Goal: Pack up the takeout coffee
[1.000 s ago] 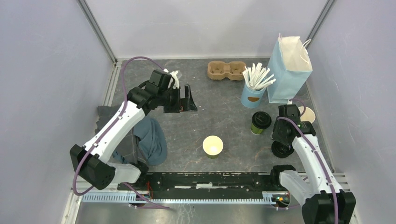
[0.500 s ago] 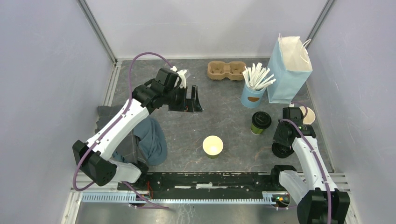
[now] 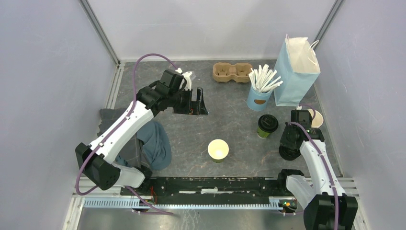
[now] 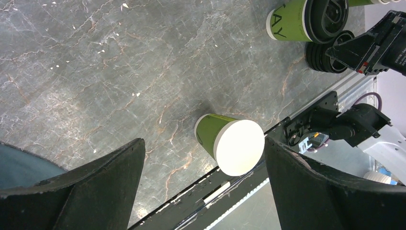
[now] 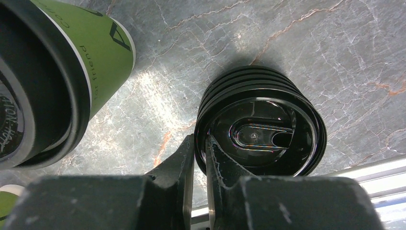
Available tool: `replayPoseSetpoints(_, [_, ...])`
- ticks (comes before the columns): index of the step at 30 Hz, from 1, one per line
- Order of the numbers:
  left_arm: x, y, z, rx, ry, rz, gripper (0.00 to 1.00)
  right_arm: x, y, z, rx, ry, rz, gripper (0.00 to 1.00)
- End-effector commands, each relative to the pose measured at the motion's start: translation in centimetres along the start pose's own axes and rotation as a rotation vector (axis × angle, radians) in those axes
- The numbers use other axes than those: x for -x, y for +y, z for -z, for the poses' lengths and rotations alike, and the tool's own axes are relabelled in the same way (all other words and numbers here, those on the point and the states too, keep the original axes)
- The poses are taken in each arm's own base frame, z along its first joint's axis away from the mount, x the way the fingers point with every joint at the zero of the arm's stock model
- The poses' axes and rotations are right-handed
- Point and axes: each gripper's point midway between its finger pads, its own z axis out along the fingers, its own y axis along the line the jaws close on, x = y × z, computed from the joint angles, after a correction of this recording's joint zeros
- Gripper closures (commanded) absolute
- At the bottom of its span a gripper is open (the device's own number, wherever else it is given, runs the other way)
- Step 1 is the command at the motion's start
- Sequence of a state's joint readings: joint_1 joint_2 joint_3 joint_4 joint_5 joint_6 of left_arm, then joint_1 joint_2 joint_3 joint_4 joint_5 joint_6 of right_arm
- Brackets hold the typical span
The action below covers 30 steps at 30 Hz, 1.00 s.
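The takeout coffee (image 3: 267, 125), a green cup with a black lid, stands upright right of centre; it also fills the left of the right wrist view (image 5: 52, 72). My right gripper (image 3: 286, 150) is low over a stack of black lids (image 5: 261, 129) just right of that cup. Its jaws (image 5: 201, 143) are pinched on the top lid's left rim, one finger outside and one inside. My left gripper (image 3: 196, 101) hangs open in the air at back left, holding nothing (image 4: 203, 143). Below it stands a lidless green cup (image 4: 230, 141), near the front edge (image 3: 218, 150).
A tall light-blue bag (image 3: 298, 64) stands open at back right, with a blue cup of white sticks (image 3: 260, 91) beside it and a brown cup carrier (image 3: 232, 72) further left. A small cup (image 3: 316, 118) stands by the right wall. A blue-grey cloth (image 3: 154, 143) lies front left.
The right jaws have narrowed onto the rim of the top black lid. The left arm shifted slightly right at first and has since stayed still, open.
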<state>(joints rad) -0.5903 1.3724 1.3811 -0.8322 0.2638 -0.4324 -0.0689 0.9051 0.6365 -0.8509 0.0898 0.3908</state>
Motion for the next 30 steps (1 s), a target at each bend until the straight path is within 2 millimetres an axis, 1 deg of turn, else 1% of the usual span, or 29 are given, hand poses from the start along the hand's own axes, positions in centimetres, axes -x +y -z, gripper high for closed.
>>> replayPoseSetpoints(1, [1.33, -0.57, 0.56, -0.018, -0.036, -0.052, 0.0, 0.26, -0.09, -0.26, 0.004, -0.017, 0.004, 0.79])
replayPoseSetpoints(2, [1.27, -0.57, 0.52, -0.018, -0.035, -0.053, 0.0, 0.23, -0.12, -0.29, 0.002, -0.017, 0.004, 0.77])
replayPoseSetpoints(5, [1.25, -0.54, 0.54, -0.018, -0.035, -0.053, 0.0, 0.04, -0.22, -0.4, 0.0, -0.012, 0.006, 0.76])
replayPoseSetpoints(8, [1.29, -0.58, 0.6, -0.019, -0.037, -0.054, 0.0, -0.05, -0.32, -0.48, -0.002, -0.01, 0.005, 0.79])
replayPoseSetpoints(12, [1.27, -0.6, 0.65, -0.021, -0.037, -0.054, 0.0, 0.36, -0.29, 0.02, -0.002, -0.02, 0.005, 0.81])
replayPoseSetpoints(15, [1.25, -0.69, 0.59, -0.024, -0.035, -0.053, 0.0, 0.66, -0.29, 0.39, -0.002, -0.028, 0.008, 0.76])
replayPoseSetpoints(23, [1.16, -0.74, 0.66, -0.029, -0.035, -0.053, 0.0, 0.64, 0.01, 0.3, 0.014, -0.03, -0.004, 0.78])
replayPoseSetpoints(26, [1.15, -0.82, 0.64, -0.033, -0.033, -0.053, 0.0, 0.59, 0.18, 0.31, 0.023, -0.025, -0.009, 0.72])
replayPoseSetpoints(30, [1.14, -0.88, 0.57, -0.035, -0.031, -0.051, 0.0, 0.84, 0.36, 0.51, 0.033, -0.032, -0.013, 0.72])
